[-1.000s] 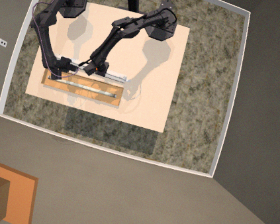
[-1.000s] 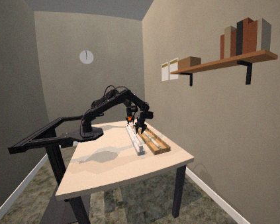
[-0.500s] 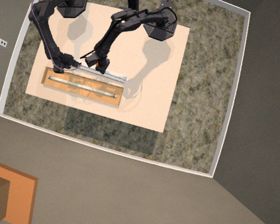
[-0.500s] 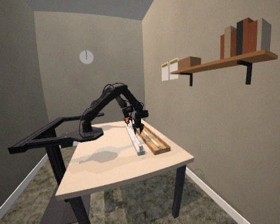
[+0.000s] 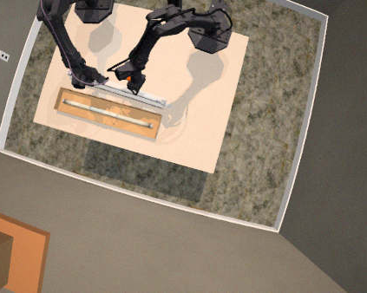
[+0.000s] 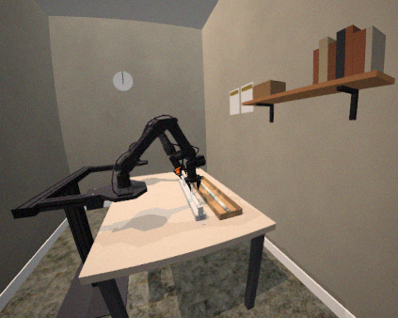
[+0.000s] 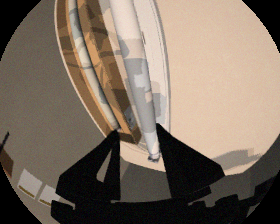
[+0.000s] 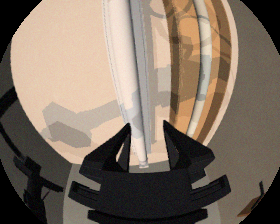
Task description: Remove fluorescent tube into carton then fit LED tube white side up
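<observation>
While both the left gripper (image 5: 135, 92) (image 6: 195, 187) (image 7: 136, 130) and right gripper (image 5: 106, 80) (image 6: 180, 175) (image 8: 146, 124) stand open, the white tube (image 5: 149, 96) (image 6: 186, 192) (image 7: 135, 60) (image 8: 123, 50) seems to run beneath their tips. The old tube (image 5: 107, 113) (image 6: 214, 198) (image 7: 86, 57) (image 8: 206, 50) lies in the carton (image 5: 157, 131) (image 6: 231, 214) (image 7: 106, 85) (image 8: 223, 65).

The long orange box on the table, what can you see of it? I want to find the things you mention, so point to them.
The long, orange-brown, open-topped carton (image 5: 135, 130) (image 6: 231, 214) (image 7: 76, 75) (image 8: 223, 50) looks like cardboard, with low walls and square corners. It sits flat on the pale table (image 5: 183, 143) (image 6: 175, 245) (image 7: 206, 75) (image 8: 56, 60), patched with shadows. A thin whitish tube (image 5: 118, 116) (image 6: 214, 198) (image 7: 91, 70) (image 8: 206, 60) lies lengthwise inside, looking unbroken.
</observation>
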Tool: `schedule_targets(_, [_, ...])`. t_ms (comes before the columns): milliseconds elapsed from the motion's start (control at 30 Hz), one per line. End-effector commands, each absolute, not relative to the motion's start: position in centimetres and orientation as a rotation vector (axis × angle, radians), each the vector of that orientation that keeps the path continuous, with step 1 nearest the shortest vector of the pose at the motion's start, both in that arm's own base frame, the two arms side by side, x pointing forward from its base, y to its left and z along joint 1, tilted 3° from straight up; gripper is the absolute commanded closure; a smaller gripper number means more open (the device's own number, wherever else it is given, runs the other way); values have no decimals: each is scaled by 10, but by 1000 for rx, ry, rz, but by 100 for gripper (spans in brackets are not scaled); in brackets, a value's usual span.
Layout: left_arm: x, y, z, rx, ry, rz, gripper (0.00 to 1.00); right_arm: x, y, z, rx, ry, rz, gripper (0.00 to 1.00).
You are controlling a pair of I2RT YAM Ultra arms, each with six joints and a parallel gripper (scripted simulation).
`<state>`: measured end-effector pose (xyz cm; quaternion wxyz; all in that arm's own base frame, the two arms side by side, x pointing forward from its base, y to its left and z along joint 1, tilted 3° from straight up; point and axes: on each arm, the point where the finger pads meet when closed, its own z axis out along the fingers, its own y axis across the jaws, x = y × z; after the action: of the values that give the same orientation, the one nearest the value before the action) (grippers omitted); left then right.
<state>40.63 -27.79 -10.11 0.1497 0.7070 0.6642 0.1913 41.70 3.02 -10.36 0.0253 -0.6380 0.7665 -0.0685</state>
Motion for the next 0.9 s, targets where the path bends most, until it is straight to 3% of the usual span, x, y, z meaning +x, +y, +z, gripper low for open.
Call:
schedule_targets(0, [415, -288, -82, 1939, 1855, 598, 51, 438, 36, -86, -1900, 2293, -329, 51])
schedule_targets(600, [395, -277, -63, 1774, 1750, 730, 51, 414, 35, -74, -1768, 2176, -526, 51])
schedule_targets(633, [381, -250, -109, 1875, 1810, 748, 51, 413, 33, -75, -1761, 2176, -529, 51])
schedule_targets(867, [386, -272, -100, 1778, 1728, 743, 51, 397, 35, -75, -1769, 2170, -533, 51])
